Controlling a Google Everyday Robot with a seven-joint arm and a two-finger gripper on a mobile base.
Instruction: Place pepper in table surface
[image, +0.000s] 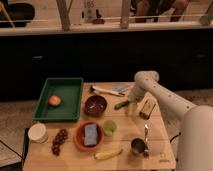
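A green pepper lies on the wooden table, right of a dark red bowl. My gripper hangs from the white arm just right of the pepper, close above the table, its tip near the pepper's right end. I cannot tell whether it touches the pepper.
A green tray at the left holds an orange fruit. Also on the table: a knife, a brown box, an orange plate with a blue sponge, a green cup, grapes, a white cup, a banana, a metal cup.
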